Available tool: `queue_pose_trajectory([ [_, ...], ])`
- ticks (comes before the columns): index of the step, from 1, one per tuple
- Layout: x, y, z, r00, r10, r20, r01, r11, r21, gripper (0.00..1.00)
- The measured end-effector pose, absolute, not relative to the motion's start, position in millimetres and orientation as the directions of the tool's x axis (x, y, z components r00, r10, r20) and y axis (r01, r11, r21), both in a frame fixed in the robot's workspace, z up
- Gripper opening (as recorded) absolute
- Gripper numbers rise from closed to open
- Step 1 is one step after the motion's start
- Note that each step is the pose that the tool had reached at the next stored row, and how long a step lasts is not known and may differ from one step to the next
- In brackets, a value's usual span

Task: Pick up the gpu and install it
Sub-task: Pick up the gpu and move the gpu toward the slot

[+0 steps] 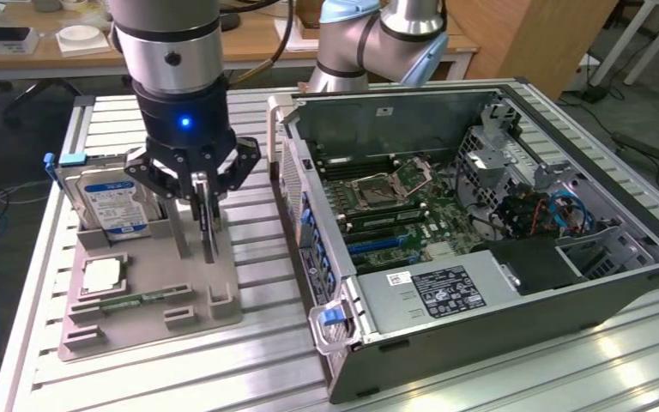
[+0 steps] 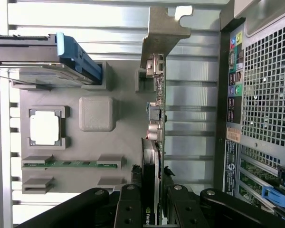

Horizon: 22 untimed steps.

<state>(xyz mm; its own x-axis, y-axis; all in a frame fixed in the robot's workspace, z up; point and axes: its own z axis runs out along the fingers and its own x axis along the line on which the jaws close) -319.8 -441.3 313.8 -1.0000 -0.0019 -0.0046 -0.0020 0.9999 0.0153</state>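
The gpu [image 1: 208, 232] is a thin dark card standing on edge over the grey fixture tray [image 1: 198, 319], at the exterior view's left. My gripper [image 1: 202, 206] comes straight down on its top edge. In the wrist view the gpu [image 2: 157, 118] runs edge-on away from the gripper [image 2: 153, 209], its pale metal bracket [image 2: 164, 28] at the far end. A black finger [image 2: 129, 209] presses each side of the card, so the gripper is shut on it. I cannot tell whether the card's lower edge still rests in the tray.
The open computer case [image 1: 421, 120] lies to the exterior view's right, motherboard [image 1: 404, 215] exposed. The tray also holds a hard drive [image 1: 106, 202], a CPU [image 1: 103, 275] and a green memory stick [image 1: 141, 300]. The base and shoulder of my own arm [image 1: 376, 43] stand behind.
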Motion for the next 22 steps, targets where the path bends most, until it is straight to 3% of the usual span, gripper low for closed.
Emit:
queue_pose_trajectory([
  [22, -320, -441, 325, -1.0, -0.002, -0.005, -0.002, 1.0, 0.016, 0.26],
])
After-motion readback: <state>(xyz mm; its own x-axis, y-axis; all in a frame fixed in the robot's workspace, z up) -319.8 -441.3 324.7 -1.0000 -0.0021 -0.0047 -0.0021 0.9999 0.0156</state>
